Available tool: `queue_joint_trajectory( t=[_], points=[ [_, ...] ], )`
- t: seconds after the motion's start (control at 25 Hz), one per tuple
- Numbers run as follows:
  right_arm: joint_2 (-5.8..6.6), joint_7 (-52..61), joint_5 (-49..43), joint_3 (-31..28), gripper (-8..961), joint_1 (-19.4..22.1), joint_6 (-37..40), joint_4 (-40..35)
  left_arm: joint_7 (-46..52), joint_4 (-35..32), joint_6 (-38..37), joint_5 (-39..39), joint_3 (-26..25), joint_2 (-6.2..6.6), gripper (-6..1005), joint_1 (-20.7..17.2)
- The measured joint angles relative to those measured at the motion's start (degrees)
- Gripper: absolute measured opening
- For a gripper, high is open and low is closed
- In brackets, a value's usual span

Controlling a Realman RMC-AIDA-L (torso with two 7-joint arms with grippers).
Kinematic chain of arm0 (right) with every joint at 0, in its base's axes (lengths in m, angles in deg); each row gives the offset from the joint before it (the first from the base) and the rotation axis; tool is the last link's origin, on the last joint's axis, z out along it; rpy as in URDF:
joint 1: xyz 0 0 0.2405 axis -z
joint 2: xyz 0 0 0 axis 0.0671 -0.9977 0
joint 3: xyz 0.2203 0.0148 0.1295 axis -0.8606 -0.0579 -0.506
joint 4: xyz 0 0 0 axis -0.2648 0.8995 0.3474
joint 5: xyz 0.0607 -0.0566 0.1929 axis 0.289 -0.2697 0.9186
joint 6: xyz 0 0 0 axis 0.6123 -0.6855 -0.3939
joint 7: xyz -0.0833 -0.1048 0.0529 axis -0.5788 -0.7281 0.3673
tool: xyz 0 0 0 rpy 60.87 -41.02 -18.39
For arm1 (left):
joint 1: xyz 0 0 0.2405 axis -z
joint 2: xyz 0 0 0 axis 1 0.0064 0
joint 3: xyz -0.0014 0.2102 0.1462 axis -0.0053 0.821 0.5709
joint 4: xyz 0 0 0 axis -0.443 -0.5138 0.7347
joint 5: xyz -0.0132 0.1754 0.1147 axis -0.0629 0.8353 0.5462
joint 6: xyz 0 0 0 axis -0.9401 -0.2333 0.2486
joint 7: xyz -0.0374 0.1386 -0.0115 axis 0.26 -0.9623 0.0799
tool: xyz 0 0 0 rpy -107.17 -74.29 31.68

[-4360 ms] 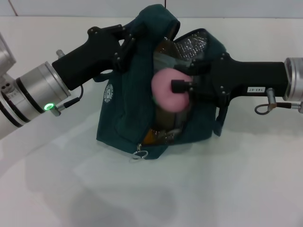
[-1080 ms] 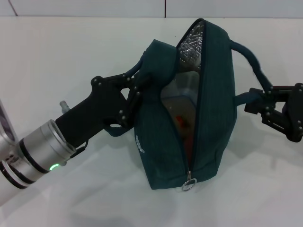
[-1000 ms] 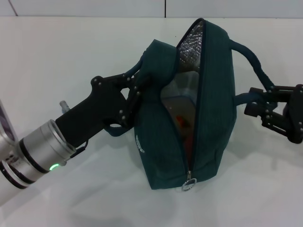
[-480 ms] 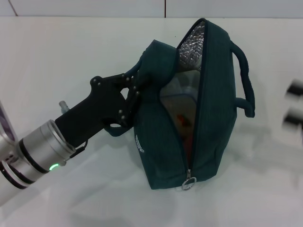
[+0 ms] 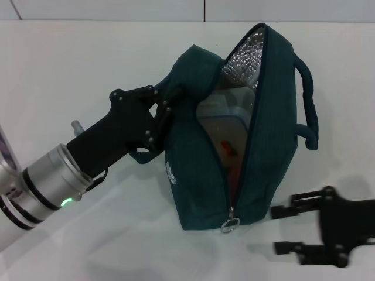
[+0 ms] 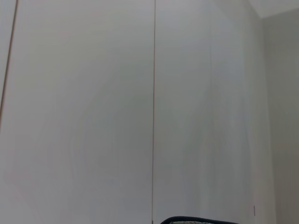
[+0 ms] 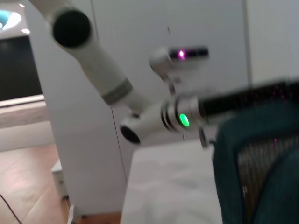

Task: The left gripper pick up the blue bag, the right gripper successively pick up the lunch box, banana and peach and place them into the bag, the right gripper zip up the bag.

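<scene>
The left gripper (image 5: 161, 108) is clamped on the blue bag (image 5: 266, 146), lunch box (image 5: 225, 126) showing inside (fruit probably deeper). The right gripper (image 5: 287, 229), fingers apart, should close squarely on the ring pull (image 5: 230, 225) before zipping.

**Bag at centre, one gripper on each side**

We see the blue bag (image 5: 258, 146) standing on the table (image 5: 70, 64), its mouth open toward us. Inside it lies the lunch box (image 5: 225, 126). The left gripper (image 5: 161, 111) is at the bag's left upper edge, touching the fabric. The right gripper (image 5: 281, 229) sits low, right of the bag's near end and apart from it. The zipper pull (image 5: 230, 224) hangs at the bag's near bottom corner.
</scene>
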Motion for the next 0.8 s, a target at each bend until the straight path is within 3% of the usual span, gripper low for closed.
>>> queue_joint_trajectory(
  t=[0.36, 0.8],
  points=[
    [-0.62, 1.17, 2.08, 4.28, 500, -8.42, -9.87, 12.86, 0.10, 0.12, 0.13, -0.06, -0.04, 0.00, 50, 0.40],
    [-0.67, 0.76, 7.10, 7.34, 501, -10.20, -13.31, 17.75, 0.42, 0.13, 0.36, -0.13, 0.14, 0.00, 50, 0.68]
  ],
)
